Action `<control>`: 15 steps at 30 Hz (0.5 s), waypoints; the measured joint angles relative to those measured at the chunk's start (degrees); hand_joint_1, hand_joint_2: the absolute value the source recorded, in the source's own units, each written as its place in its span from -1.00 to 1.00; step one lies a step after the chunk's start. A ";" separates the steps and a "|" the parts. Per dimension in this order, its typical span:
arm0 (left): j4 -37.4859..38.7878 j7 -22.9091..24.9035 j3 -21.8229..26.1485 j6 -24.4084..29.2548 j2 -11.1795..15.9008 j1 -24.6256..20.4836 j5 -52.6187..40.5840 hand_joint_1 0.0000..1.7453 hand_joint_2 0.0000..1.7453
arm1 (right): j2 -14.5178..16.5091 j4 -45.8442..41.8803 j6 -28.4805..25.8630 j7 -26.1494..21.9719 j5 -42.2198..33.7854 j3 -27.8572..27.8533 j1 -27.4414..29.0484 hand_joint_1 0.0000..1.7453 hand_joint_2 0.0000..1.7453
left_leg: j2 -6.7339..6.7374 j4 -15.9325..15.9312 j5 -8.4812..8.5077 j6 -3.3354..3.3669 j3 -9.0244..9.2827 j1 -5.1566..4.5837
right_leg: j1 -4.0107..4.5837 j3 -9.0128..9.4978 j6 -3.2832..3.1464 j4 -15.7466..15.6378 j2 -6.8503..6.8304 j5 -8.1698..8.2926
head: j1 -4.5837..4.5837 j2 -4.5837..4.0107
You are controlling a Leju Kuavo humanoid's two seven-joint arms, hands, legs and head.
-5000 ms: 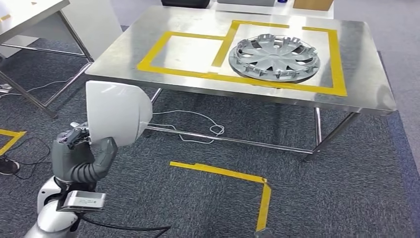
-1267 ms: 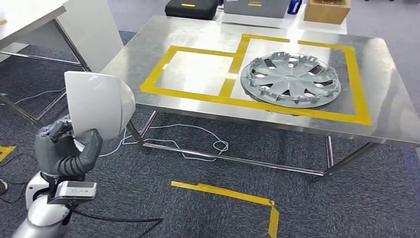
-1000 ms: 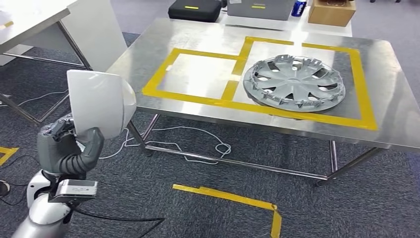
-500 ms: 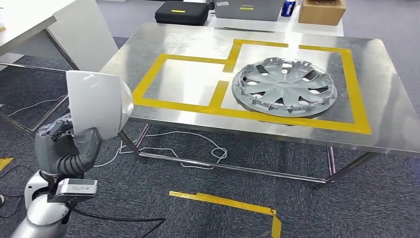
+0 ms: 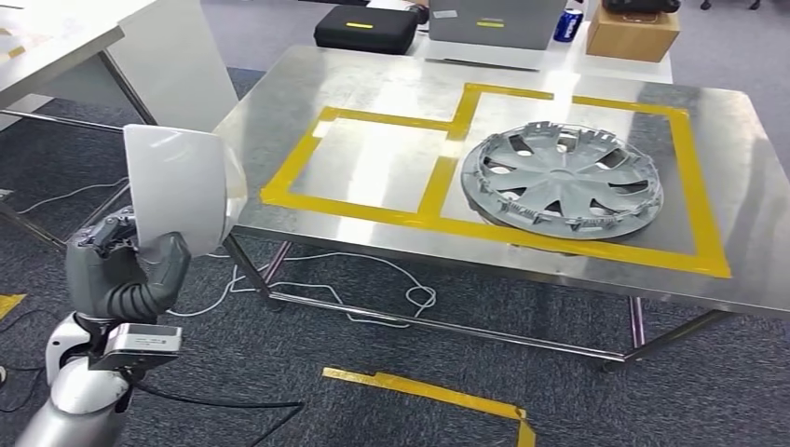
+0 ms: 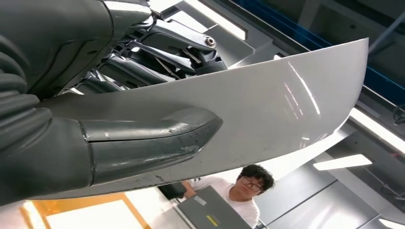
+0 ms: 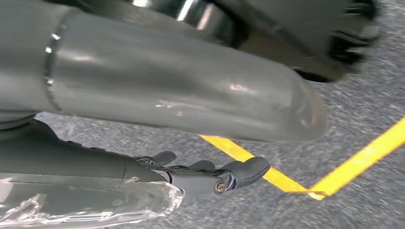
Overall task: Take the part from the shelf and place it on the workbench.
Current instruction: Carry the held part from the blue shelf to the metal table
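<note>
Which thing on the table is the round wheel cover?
Find the shiny metal table marked with yellow tape. The wheel cover lies flat in the bigger, right-hand taped box. It is round, silver and spoked, unlike the bare box beside it.

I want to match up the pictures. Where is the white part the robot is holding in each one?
Head view: the white part is at the left, gripped by the left hand, beside the workbench.
Left wrist view: it spans the middle.
Right wrist view: not in it.
Shared landmark: the thick grey thumb pressed on the part.
</note>
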 joint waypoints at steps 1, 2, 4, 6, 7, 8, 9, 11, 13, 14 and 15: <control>0.03 0.01 0.03 0.00 0.00 -0.04 0.00 1.00 1.00 | 0.01 0.01 0.01 0.01 0.00 0.00 -0.06 -1.00 -1.00 | 0.01 -0.07 -0.30 -0.30 0.26 -0.05 | 0.13 1.09 -0.39 -2.34 -0.08 0.51 | 0.02 0.00; 0.08 0.01 0.05 -0.01 0.00 -0.06 0.00 1.00 1.00 | 0.01 0.02 0.01 0.02 -0.01 0.00 -0.08 -1.00 -1.00 | 0.03 -0.07 -0.44 -0.64 0.49 -0.10 | 0.27 1.65 -0.86 -3.51 -0.14 0.45 | -0.02 0.00; 0.16 0.02 0.11 -0.02 0.01 -0.10 -0.01 1.00 1.00 | 0.01 0.04 0.02 0.08 -0.02 0.00 0.05 -1.00 -1.00 | 0.04 -0.03 -0.51 -1.25 0.86 -0.16 | 0.31 2.48 -1.76 -4.04 -0.20 0.48 | -0.08 0.00; 0.21 0.02 0.24 -0.02 0.03 -0.23 -0.02 1.00 1.00 | 0.01 0.06 0.02 0.14 -0.01 -0.01 0.12 -1.00 -1.00 | 0.06 1.63 -0.86 -1.72 0.50 -0.11 | 0.09 3.34 -2.31 -4.56 -0.19 0.70 | -0.30 0.00; 0.23 0.02 0.33 -0.02 0.04 -0.36 -0.02 1.00 1.00 | 0.01 0.06 0.02 0.15 0.01 0.00 0.04 -1.00 -1.00 | 0.07 3.82 -1.54 -1.94 -0.63 -0.06 | -0.03 3.72 -2.53 -4.76 -0.18 0.63 | -0.43 0.00; 0.28 0.03 0.42 -0.03 0.04 -0.42 -0.02 1.00 1.00 | 0.01 0.06 0.02 0.15 0.03 0.01 -0.03 -1.00 -1.00 | 0.08 7.03 -2.69 -2.16 -2.49 0.00 | -0.04 3.97 -2.73 -4.85 -0.18 0.45 | -0.54 0.00; 0.33 0.03 0.48 -0.04 0.04 -0.44 -0.03 1.00 1.00 | 0.01 0.06 0.02 0.15 0.04 0.01 -0.09 -1.00 -1.00 | 0.08 10.56 -4.15 -2.35 -4.81 0.04 | -0.02 4.18 -2.91 -4.87 -0.17 0.20 | -0.62 0.00; 0.48 0.04 0.55 -0.07 0.04 -0.25 -0.07 1.00 1.00 | 0.00 0.06 0.02 0.18 0.04 0.00 0.01 -1.00 -1.00 | 0.08 14.98 -5.70 -2.55 -8.49 0.09 | 0.03 4.74 -3.08 -4.87 -0.14 -0.40 | -0.60 0.00; 0.62 0.07 0.58 -0.09 0.04 -0.16 -0.09 1.00 1.00 | 0.00 0.07 0.06 0.20 0.04 0.00 0.13 -1.00 -1.00 | 0.08 12.47 -2.52 -2.43 -8.71 0.09 | 0.07 5.67 -3.01 -4.87 -0.05 -1.06 | -0.61 0.00; 0.66 0.08 0.62 -0.10 0.04 -0.16 -0.10 1.00 1.00 | 0.01 0.08 0.08 0.21 0.04 0.01 0.14 -1.00 -1.00 | 0.09 9.01 0.39 -2.25 -7.68 0.08 | 0.08 6.21 -2.90 -4.89 -0.01 -1.43 | -0.61 0.00; 0.70 0.09 0.64 -0.13 0.05 -0.17 -0.12 1.00 1.00 | 0.01 0.09 0.10 0.20 0.04 0.01 0.12 -1.00 -1.00 | 0.14 5.76 2.17 -2.06 -6.59 -0.03 | 0.14 6.75 -2.70 -4.85 0.05 -1.79 | -0.60 0.00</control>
